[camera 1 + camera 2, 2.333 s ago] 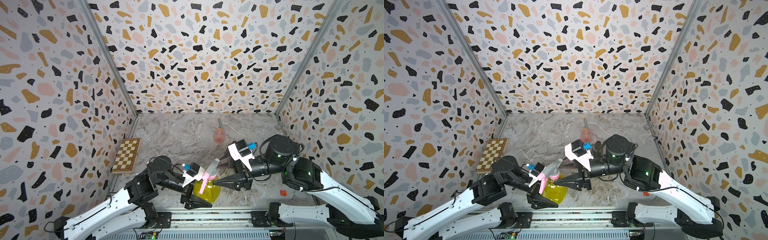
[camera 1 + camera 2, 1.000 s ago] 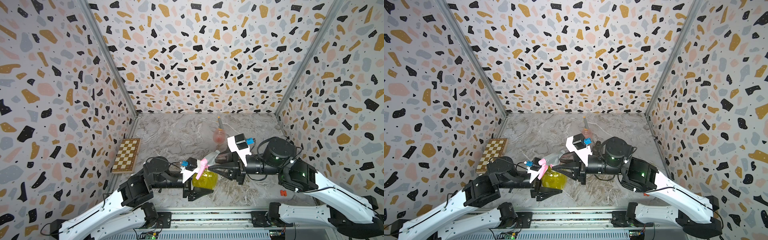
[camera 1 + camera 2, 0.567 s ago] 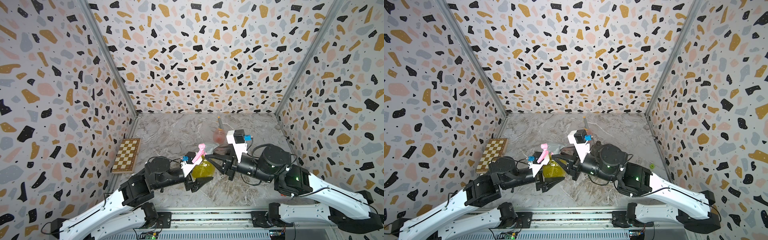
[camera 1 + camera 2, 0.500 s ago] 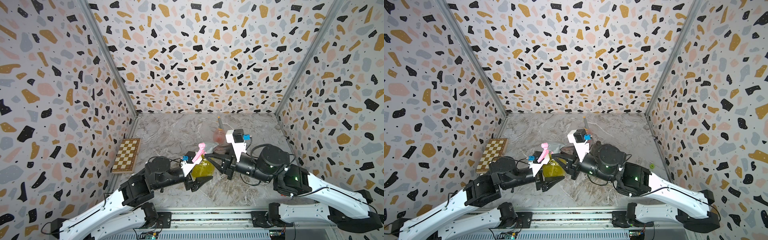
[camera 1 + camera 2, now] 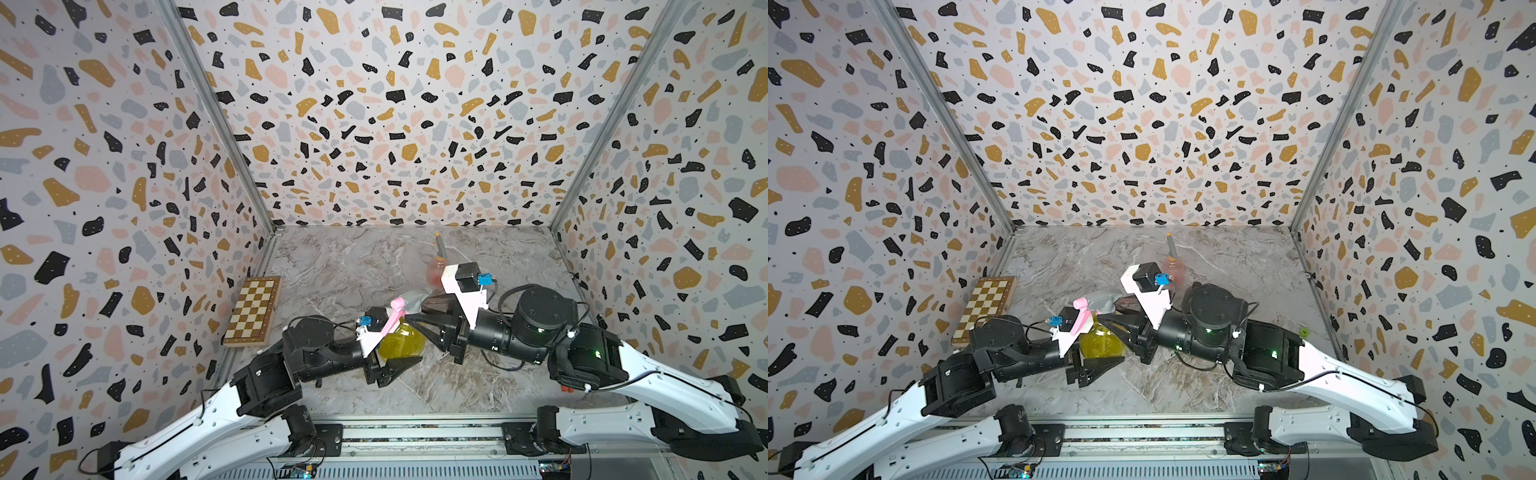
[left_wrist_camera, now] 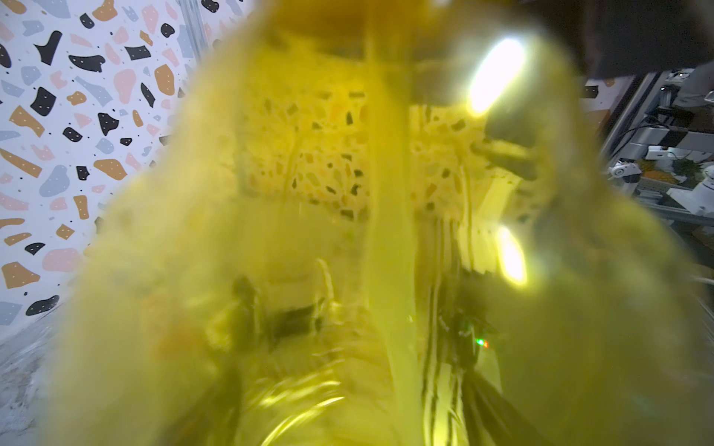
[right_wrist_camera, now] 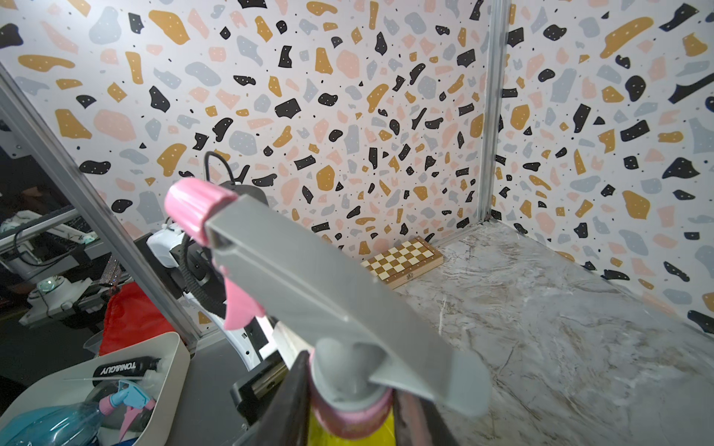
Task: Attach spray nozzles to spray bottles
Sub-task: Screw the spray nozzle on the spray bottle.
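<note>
Clamping yellow bottle [image 5: 397,341] in left hand [image 5: 409,352], pink-trigger nozzle [image 5: 410,299] in right hand [image 5: 416,311] — open tabletop [image 5: 353,266] behind.

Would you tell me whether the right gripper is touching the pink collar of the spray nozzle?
Touching. The right wrist view shows the dark fingers of the right gripper pressed against both sides of the pink collar, no gap visible.

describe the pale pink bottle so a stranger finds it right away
Start at the grey marbled tabletop, toward its far edge. The small round pale pink translucent bottle stands there upright. Unlike the bright yellow bottle in front, nothing grips it.
</note>
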